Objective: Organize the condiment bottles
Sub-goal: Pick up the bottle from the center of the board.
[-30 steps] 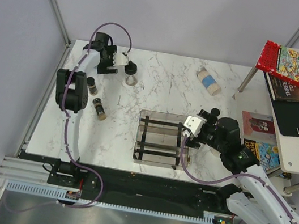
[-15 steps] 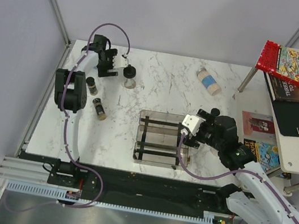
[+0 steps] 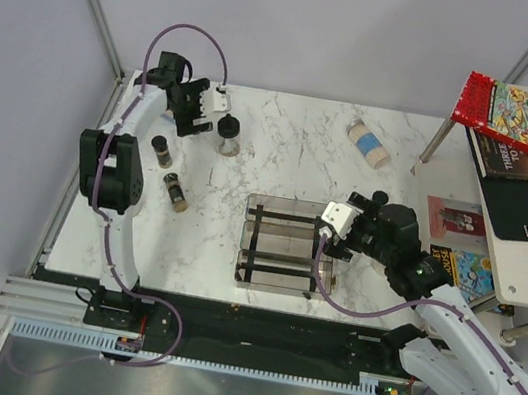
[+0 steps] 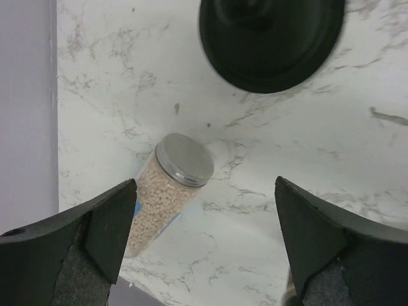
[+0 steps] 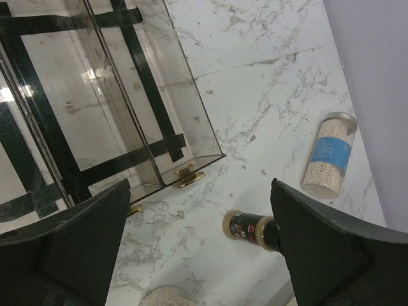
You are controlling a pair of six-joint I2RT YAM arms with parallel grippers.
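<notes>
Grey walls stand around a white marble table (image 3: 288, 176) with grey veins. At the left, an upright spice bottle (image 3: 162, 148) and a lying spice bottle (image 3: 175, 193) carry labels too small to read. The left end effector (image 4: 204, 185) hangs wide open and empty, near the black-lidded jar (image 3: 228, 134). Under it, a silver-capped beige bottle (image 4: 167, 191) lies on the marble.

In the middle stands the clear rack (image 3: 281, 244). At its right end, the right end effector (image 5: 201, 185) is spread wide and holds nothing. A blue-labelled beige bottle (image 3: 368, 143) lies near the back edge, and its label shows no readable writing. At the far right is a red printed box (image 3: 483, 102), its text illegible.

Since a second ago, the left elbow has swung toward the wall. The bottles lie as before.
</notes>
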